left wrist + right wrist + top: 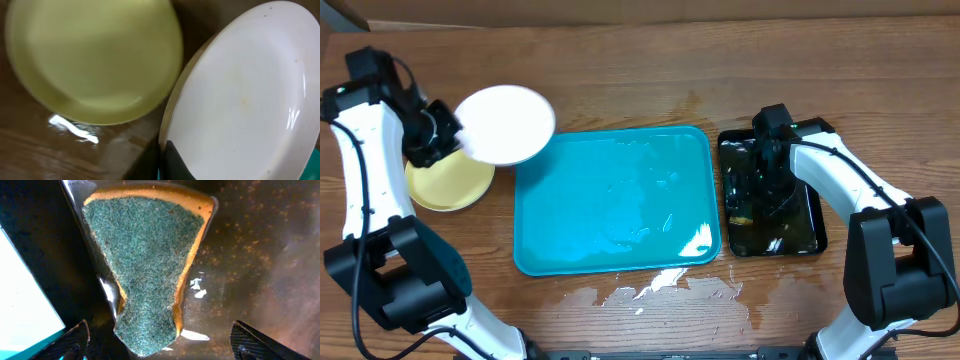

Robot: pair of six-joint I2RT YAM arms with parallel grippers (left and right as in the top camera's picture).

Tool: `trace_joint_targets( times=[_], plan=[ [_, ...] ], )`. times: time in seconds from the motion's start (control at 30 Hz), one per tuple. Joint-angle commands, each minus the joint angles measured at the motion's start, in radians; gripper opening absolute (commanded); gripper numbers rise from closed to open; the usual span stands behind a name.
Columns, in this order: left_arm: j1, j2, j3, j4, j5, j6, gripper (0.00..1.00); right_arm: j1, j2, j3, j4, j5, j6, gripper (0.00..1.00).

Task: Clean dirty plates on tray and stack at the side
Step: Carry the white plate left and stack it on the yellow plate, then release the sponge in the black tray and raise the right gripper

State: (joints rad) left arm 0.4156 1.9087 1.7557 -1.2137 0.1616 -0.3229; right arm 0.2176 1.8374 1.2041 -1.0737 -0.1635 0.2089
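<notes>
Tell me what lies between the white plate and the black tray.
Only the blue tray lies between the white plate and the black tray, and it has no plates on it. The overhead view shows this.

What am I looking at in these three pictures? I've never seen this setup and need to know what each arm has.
These are two robot arms at a wooden table, each ending in a two-finger gripper. The wide picture looks down from above. The other two come from cameras on the wrists. In the middle lies a wet turquoise tray. The left gripper is shut on the rim of a white plate, next to a yellow plate that lies on the table. The right gripper hangs open over a black tray, where a green-topped sponge lies ungripped. Puddles of water lie in front of the turquoise tray.
</notes>
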Motion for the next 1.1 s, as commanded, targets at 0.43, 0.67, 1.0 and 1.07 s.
trace_joint_targets(
  times=[0.43,0.67,1.0,1.07],
  plan=[
    [0.198,-0.024,0.026,0.012,-0.198,-0.101,0.04,0.006,-0.008,-0.002,0.003,-0.009,0.003,1.00],
    [0.206,-0.024,0.026,0.018,-0.198,-0.100,0.40,0.006,-0.008,-0.002,0.002,-0.009,0.003,1.00],
    [0.199,-0.024,0.026,0.013,-0.159,-0.108,1.00,-0.011,-0.008,0.069,0.007,0.017,0.000,1.00],
    [0.198,-0.024,0.026,0.014,-0.162,-0.108,1.00,-0.016,-0.008,0.101,0.033,0.017,0.000,1.00]
  ],
)
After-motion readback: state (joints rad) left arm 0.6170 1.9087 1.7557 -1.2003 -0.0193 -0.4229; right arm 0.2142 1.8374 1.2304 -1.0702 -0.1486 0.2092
